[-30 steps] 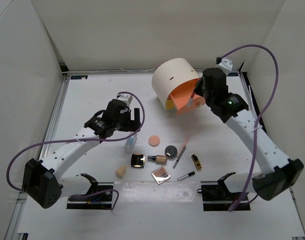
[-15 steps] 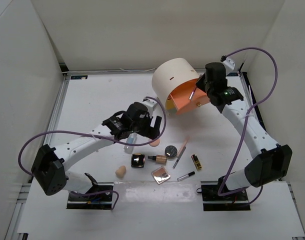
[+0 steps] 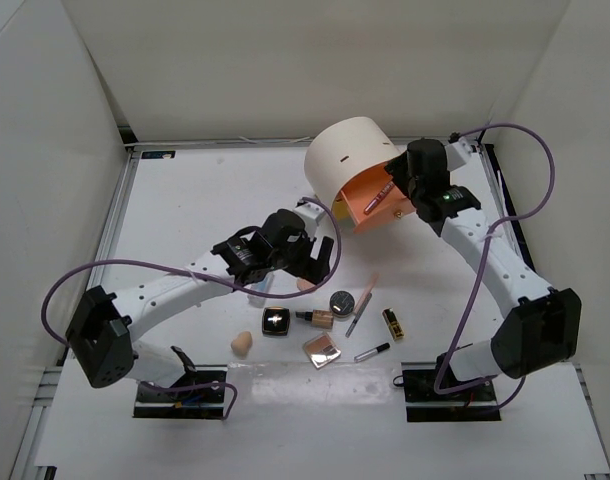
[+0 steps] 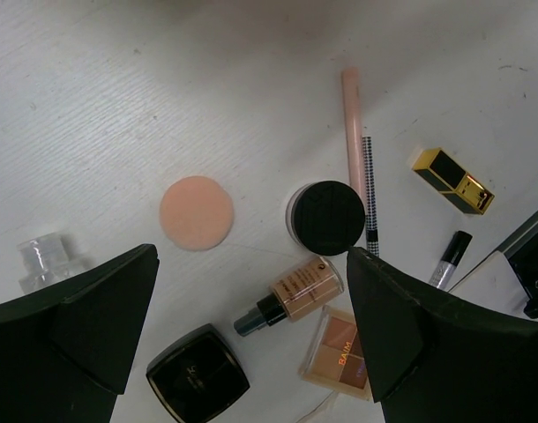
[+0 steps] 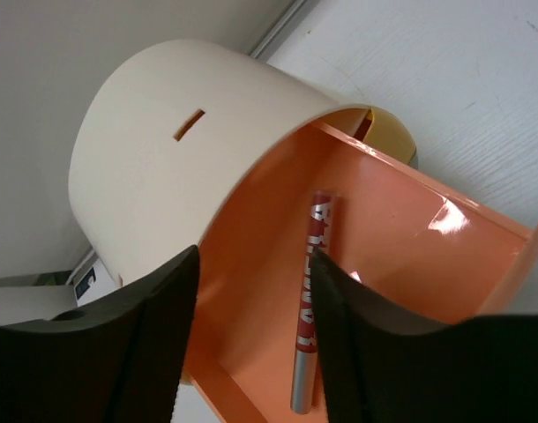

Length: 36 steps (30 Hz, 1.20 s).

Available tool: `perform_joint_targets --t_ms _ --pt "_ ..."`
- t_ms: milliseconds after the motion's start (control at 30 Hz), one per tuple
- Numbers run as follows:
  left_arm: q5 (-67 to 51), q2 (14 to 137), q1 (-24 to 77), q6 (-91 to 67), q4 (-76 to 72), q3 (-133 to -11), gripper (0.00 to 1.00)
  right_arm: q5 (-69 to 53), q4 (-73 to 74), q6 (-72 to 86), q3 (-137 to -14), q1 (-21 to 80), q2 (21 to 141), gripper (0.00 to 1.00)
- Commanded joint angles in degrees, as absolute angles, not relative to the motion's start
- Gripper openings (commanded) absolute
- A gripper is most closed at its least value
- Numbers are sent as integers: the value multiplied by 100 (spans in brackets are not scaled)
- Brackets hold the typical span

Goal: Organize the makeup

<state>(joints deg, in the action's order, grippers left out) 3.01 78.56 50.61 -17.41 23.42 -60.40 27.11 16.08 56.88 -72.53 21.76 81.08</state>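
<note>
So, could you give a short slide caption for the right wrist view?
Right gripper open at the cream box, a red-lettered tube lying in its orange drawer.

**Cosmetics clustered on the white desk**

The white desk [image 3: 185, 200] carries a cream cylinder box [image 3: 345, 160] at its far side, right of centre. The small items lie in a loose cluster nearer the front. A clear little bottle [image 4: 47, 260] is on the left, with the peach round puff [image 4: 197, 212] flat near it. The round black compact [image 4: 327, 218] sits just beside the pink slim tube [image 4: 352, 123] and a checked pencil [image 4: 369, 194], which lie side by side. The foundation bottle [image 4: 295, 293] lies on its side between that compact and a black square compact [image 4: 198, 374]. Closer to the front edge are a closed palette [image 4: 339, 348], the beige egg sponge [image 3: 242, 345], a silver-and-black tube [image 4: 450, 256] and the gold lipstick [image 4: 452, 181].
</note>
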Motion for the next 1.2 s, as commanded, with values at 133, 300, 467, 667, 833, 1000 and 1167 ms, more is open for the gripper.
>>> perform_joint_targets --t_ms 133,300,467,667,833,1000,1167 --pt "290 8182 5440 -1521 2075 -6407 98 2707 1424 4994 -7602 2180 7577 62" --pt "457 8490 5949 -1450 2074 -6627 96 2671 1948 4150 -8103 2109 7208 66" --pt "553 9157 6539 -1301 2066 -7039 88 2883 2741 4007 -7631 1899 6470 66" --pt "1202 10054 6759 -1590 1618 -7383 78 3058 3497 4219 -6786 1723 5380 65" --pt "1827 10739 6820 -1661 722 -7383 63 3129 3866 4289 -6610 1757 4993 65" --pt "2188 11302 6820 -1512 247 -7558 68 3094 4043 4254 -6645 1740 4834 65" --pt "2390 11636 6803 -1617 35 -7567 68 3059 4113 4254 -6566 1758 4746 65"
